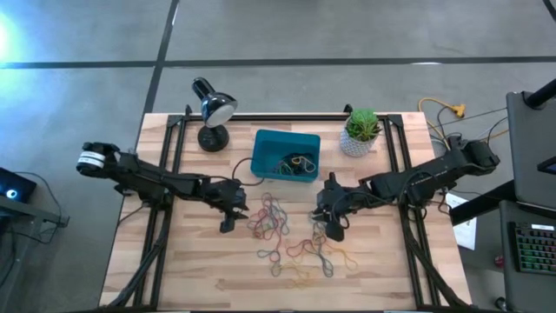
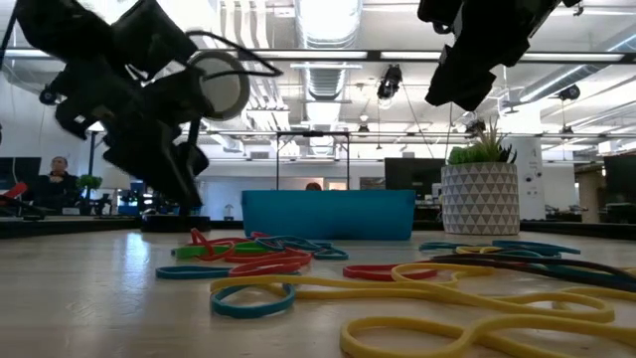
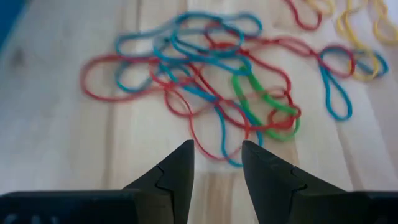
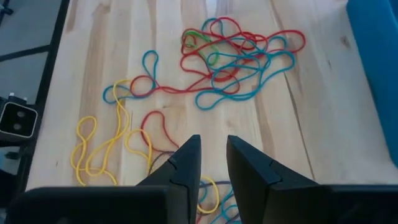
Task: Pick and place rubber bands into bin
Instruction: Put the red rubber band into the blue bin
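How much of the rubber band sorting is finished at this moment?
A few rubber bands already lie in the bin. Neither tool visibly holds a band: the left tool hovers open above the tangled pile, the right tool above more bands. Most bands are left on the table.

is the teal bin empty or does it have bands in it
Not empty: in the high view the bin holds a small cluster of rubber bands toward its right side; most bands lie outside it.

bands (image 1: 291,239): thin loops, red, blue, green, yellow, lying flat and tangled on the bench, lower centre of the high view; red-blue-green clump to the left, yellow ones lower right | some bands inside bin | bin (image 1: 265,153): shallow teal tray, upright, centre, just above the loose bands
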`<action>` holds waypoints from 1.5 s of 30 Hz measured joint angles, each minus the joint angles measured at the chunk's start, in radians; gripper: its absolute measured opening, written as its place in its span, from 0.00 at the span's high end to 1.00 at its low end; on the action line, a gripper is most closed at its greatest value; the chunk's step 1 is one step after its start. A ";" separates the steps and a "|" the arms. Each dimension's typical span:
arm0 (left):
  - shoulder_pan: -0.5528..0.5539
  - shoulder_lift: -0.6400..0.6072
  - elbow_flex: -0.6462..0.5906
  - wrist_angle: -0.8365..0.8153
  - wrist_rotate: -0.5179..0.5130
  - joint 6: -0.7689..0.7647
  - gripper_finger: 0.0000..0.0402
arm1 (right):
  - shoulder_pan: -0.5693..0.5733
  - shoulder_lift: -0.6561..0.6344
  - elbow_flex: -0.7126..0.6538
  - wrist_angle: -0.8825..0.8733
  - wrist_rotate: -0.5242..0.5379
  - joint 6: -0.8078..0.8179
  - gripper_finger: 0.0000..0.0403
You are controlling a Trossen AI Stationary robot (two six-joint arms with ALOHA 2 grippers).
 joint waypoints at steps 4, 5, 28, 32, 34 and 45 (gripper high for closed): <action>-0.015 0.083 0.018 0.044 0.002 -0.001 0.71 | 0.002 0.000 0.000 0.006 0.010 0.005 0.83; -0.015 0.106 0.027 0.041 -0.005 -0.004 0.71 | 0.002 0.000 0.000 0.006 0.017 0.011 0.83; -0.015 0.253 0.110 0.053 -0.107 -0.055 0.73 | 0.004 -0.002 -0.005 0.008 0.045 0.043 0.85; -0.015 0.253 0.110 0.059 -0.107 -0.079 0.80 | 0.004 -0.002 -0.005 0.009 0.050 0.043 0.86; -0.014 0.253 0.112 0.058 -0.110 -0.082 0.83 | 0.004 -0.002 -0.005 0.009 0.050 0.044 0.85; -0.013 0.260 0.116 0.058 -0.101 -0.106 0.87 | 0.004 -0.002 -0.005 0.009 0.051 0.044 0.85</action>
